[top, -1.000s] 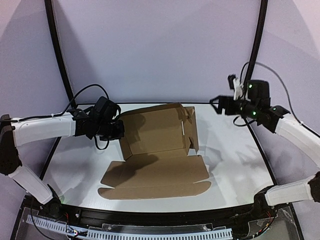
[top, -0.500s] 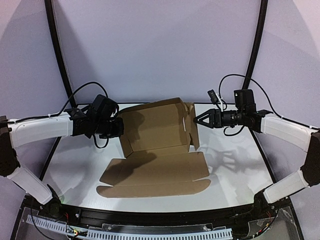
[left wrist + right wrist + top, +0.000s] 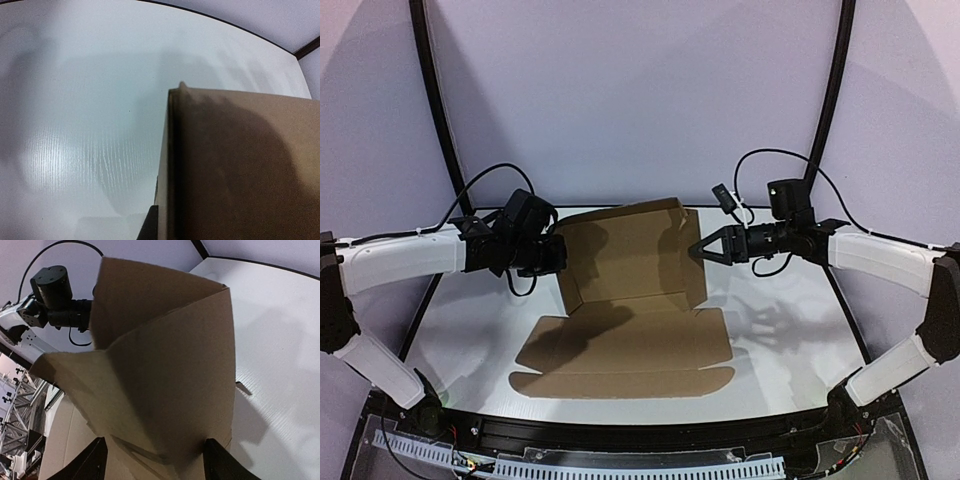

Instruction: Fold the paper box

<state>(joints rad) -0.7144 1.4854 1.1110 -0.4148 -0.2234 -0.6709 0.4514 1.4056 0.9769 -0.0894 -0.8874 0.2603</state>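
Observation:
The paper box (image 3: 630, 250) is brown cardboard, partly folded: its back part stands upright and a flat flapped panel (image 3: 620, 350) lies on the table in front. My left gripper (image 3: 558, 256) is shut on the left edge of the upright part. In the left wrist view, one dark finger (image 3: 149, 224) presses against the cardboard edge (image 3: 172, 165). My right gripper (image 3: 698, 250) is open at the box's right side flap. In the right wrist view that flap (image 3: 170, 365) fills the space just ahead of the spread fingers (image 3: 220, 460).
The white table (image 3: 780, 310) has a dark rim, and its near edge runs past both arm bases. Two black curved poles (image 3: 832, 90) rise at the back corners. The left arm (image 3: 55, 295) shows behind the box in the right wrist view.
My right arm swung in from the far right to the box's right flap, and its jaws stayed open. The flap has turned inward a little. The left gripper kept its hold.

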